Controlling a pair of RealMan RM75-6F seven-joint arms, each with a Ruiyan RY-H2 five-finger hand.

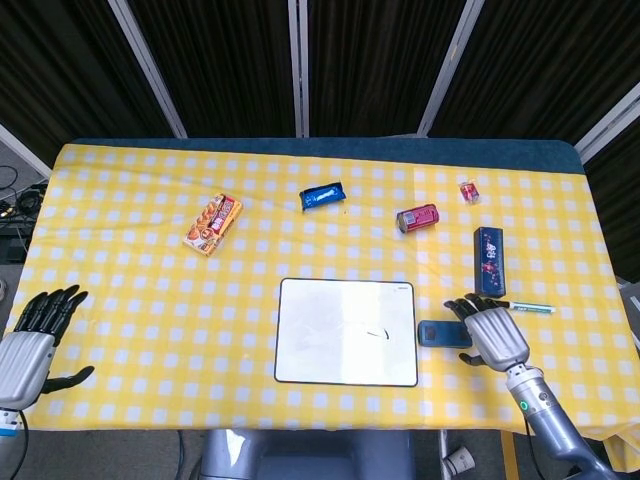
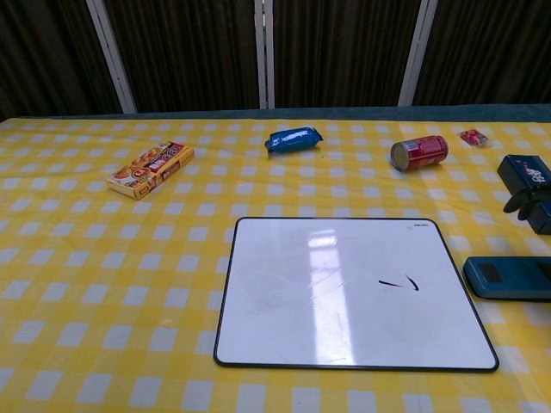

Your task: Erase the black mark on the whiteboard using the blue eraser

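Right hand (image 1: 492, 332) spread, empty, over blue eraser (image 1: 440, 334); marker (image 1: 530, 308) at 2 o'clock, dark box (image 1: 489, 261) at 12. Left hand (image 1: 32, 338) spread.

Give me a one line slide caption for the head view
Right robot hand open beside the blue eraser, next to the whiteboard bearing the black mark.

The whiteboard (image 1: 346, 332) is lying at the counter (image 1: 130, 300)'s near middle. The eraser (image 1: 440, 334) is sitting just beside it at 3 o'clock, the can (image 1: 417, 218) at 1 o'clock, the snack box (image 1: 213, 224) at 10 o'clock, the wrapped bar (image 1: 322, 196) at 12 o'clock.
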